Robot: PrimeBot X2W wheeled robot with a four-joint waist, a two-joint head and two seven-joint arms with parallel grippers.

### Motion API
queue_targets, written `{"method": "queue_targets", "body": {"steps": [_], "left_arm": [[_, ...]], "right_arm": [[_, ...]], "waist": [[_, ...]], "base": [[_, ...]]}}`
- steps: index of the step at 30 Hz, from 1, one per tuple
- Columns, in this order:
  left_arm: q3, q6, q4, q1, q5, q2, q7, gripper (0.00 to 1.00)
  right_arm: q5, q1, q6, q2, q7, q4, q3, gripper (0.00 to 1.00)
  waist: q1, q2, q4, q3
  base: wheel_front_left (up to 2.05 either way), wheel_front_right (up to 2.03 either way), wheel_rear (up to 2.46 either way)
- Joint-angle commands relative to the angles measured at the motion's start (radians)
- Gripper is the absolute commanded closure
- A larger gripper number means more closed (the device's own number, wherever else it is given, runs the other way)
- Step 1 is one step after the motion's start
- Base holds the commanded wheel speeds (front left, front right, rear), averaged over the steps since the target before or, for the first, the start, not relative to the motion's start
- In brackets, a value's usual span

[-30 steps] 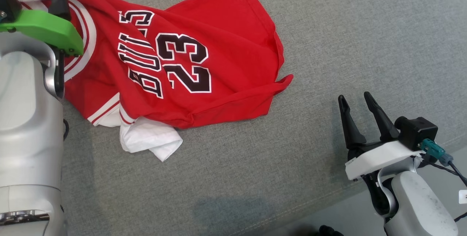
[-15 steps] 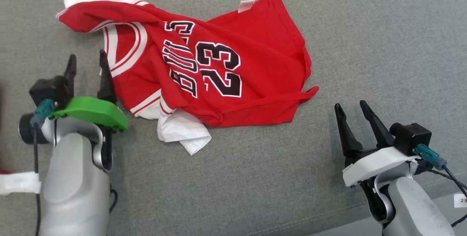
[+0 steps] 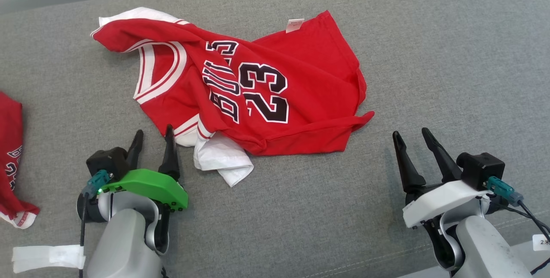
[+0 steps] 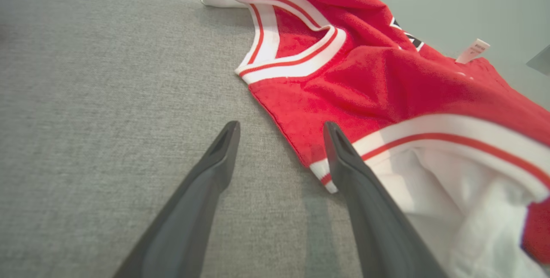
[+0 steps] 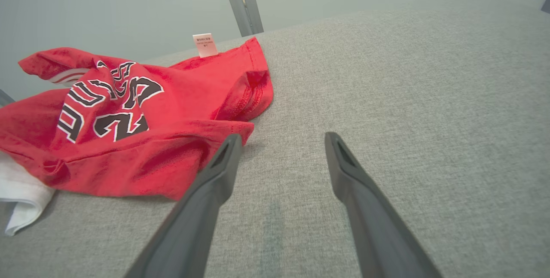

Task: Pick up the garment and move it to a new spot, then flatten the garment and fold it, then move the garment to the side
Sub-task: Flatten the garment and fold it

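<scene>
Probably a lab: grey fabric worktop (image 3: 429,54), bare wall (image 5: 107,3).

Rumpled garment (image 3: 300,67) on grey fabric surface (image 3: 451,54)

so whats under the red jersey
A white sleeve pokes out from under the near edge of the garment, which lies crumpled on the grey fabric surface. How far the sleeve runs beneath is covered by the red cloth.

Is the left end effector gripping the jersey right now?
No: the left end effector stands open beside the garment, with only the grey surface in its gap.
</scene>
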Motion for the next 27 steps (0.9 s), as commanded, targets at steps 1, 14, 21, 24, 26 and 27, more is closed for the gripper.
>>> {"method": "queue_targets", "body": {"steps": [1,14,21,24,26,27], "left_arm": [[-0.014,0.012,0.005,0.011,-0.012,0.004,0.001,0.00],[-0.137,0.032,0.020,0.032,-0.131,0.002,0.001,0.00],[-0.173,0.057,-0.057,0.044,-0.142,0.003,0.001,1.00],[-0.149,0.073,-0.081,0.061,-0.112,0.004,0.001,1.00],[-0.125,0.078,-0.101,0.073,-0.083,0.003,0.001,1.00],[-0.107,0.080,-0.113,0.083,-0.077,0.003,0.001,1.00]], "right_arm": [[0.005,0.007,-0.001,0.000,-0.003,0.001,-0.002,0.00],[0.005,0.002,-0.001,0.002,-0.003,0.006,-0.003,0.00],[0.002,0.010,-0.001,0.008,-0.003,0.011,-0.009,0.00],[-0.004,0.017,-0.001,0.011,-0.003,0.012,-0.014,0.00],[-0.004,0.023,-0.001,0.013,-0.003,0.014,-0.018,0.00],[-0.002,0.027,-0.001,0.013,-0.003,0.015,-0.021,0.00]], "waist": [[0.0001,-0.0001,-0.005,-0.001],[0.0001,-0.0001,-0.022,-0.013],[0.0001,-0.0001,-0.013,-0.028],[0.0001,-0.0001,-0.003,-0.042],[0.0001,-0.0001,0.007,-0.055],[0.0001,-0.0001,0.015,-0.063]], "base": [[0.00,0.00,0.00],[0.00,0.00,0.00],[0.00,0.00,0.00],[0.00,0.00,0.00],[0.00,0.00,0.00],[0.00,0.00,0.00]]}}
